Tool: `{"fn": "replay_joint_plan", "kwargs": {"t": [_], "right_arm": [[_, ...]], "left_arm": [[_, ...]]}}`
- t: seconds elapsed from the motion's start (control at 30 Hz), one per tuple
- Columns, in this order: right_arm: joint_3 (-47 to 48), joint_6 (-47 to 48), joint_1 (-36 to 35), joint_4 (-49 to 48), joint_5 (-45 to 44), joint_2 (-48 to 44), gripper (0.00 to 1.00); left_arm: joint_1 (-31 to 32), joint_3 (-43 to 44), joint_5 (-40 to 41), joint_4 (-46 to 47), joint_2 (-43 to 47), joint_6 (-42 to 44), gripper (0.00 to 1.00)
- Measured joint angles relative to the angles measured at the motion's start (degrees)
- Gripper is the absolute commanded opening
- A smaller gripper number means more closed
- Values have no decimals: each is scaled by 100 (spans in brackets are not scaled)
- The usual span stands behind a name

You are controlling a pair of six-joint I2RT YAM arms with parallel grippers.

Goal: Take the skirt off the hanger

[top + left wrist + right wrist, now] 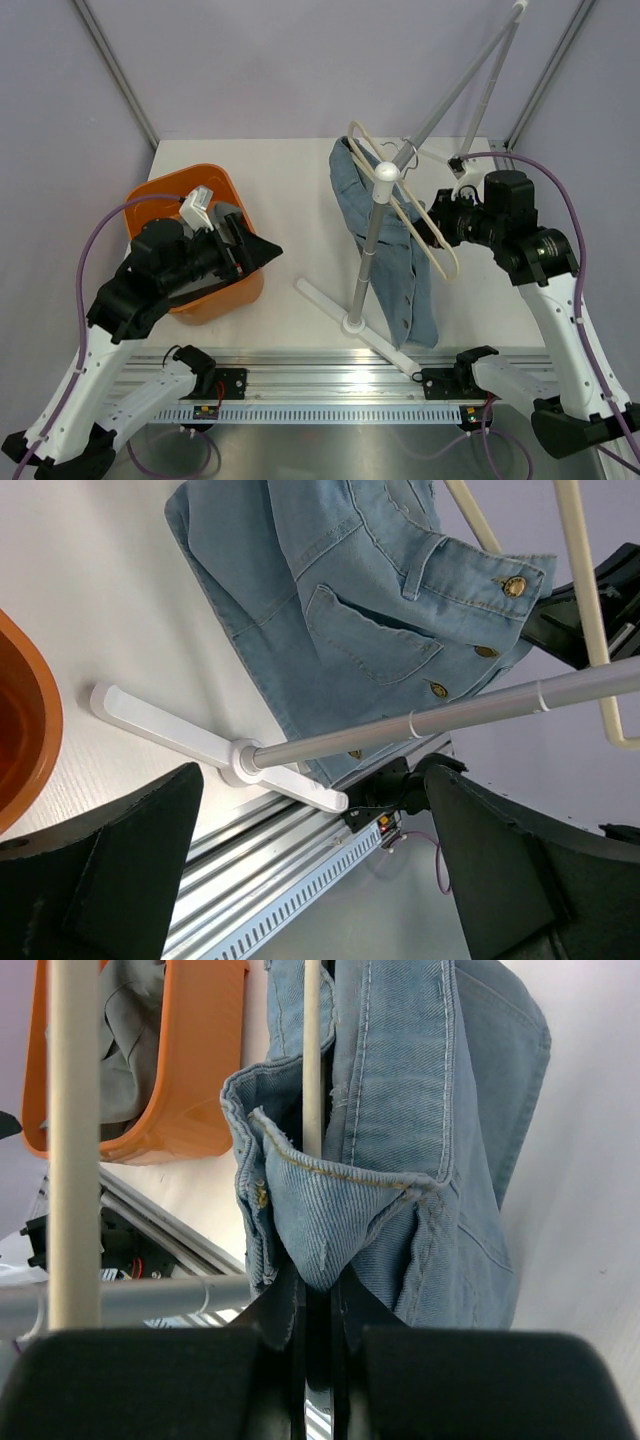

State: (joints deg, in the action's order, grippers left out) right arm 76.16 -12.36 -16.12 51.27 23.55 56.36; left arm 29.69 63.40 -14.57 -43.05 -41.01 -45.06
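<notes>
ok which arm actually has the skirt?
The right gripper: its fingers are shut on a waistband fold of the denim skirt, beside the hanger. The left gripper is open, by the orange bin, apart from the skirt.

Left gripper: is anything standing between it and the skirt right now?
Yes. The rack's grey pole crosses in front of the skirt, between the denim and the open left gripper. The rack's white base foot lies on the table on the same line.
</notes>
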Motion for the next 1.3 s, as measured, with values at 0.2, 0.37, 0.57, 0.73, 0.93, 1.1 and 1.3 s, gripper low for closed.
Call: {"fn": "replay_joint_plan", "kwargs": {"t": [0.2,0.37,0.57,0.73,0.93,1.1,1.3], "right_arm": [[2,66,0,-382,262,610,0],[-101,111,0,-743,315,907,0],[-413,79,0,-1285,531,1108,0],[-483,26,0,-1530,756,1360,0],[-481,17,-31,-1620,911,1565,0],[-481,74,-50,-1613,909,1582,0],[-774,127,-50,-1862,968,1593,0]], "left_arm": [[0,26,138,22,-466,323,96],[0,87,367,13,-713,625,97],[0,87,586,155,-750,986,98],[-2,85,894,326,-848,1373,99],[-157,85,1147,459,-1106,1661,99],[-339,7,1200,592,-1425,1602,99],[-385,-227,1119,986,-1572,1467,91]]}}
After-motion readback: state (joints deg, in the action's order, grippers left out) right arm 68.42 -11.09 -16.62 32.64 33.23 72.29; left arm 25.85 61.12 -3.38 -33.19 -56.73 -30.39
